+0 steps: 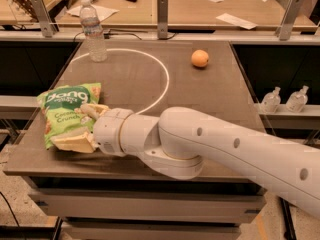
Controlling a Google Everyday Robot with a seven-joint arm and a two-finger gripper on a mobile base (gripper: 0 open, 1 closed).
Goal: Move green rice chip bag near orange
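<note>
Because the thick white arm [225, 144] reaches in from the lower right corner, where it is cut off by the picture's edge, it covers much of the front of the brown table [210, 94] and part of the white circle line [162, 79] marked on it. Its wrist also hides the lower right corner of the green rice chip bag [67, 101], so only "Dang" and part of the "Coconut Crunch" lettering can be read. The arm lies low and nearly level over the tabletop, pointing left, with the gripper [70, 125] at the front left of the table. Its two tan fingers [92, 109] straddle the lower part of the bag, one above and one at the bottom edge, and the jaws hold the pouch between them. The bag lies flat near the table's left edge. The orange [200, 58] sits well apart at the far right, outside the circle. A clear water bottle [93, 31] stands upright at the far left corner.
</note>
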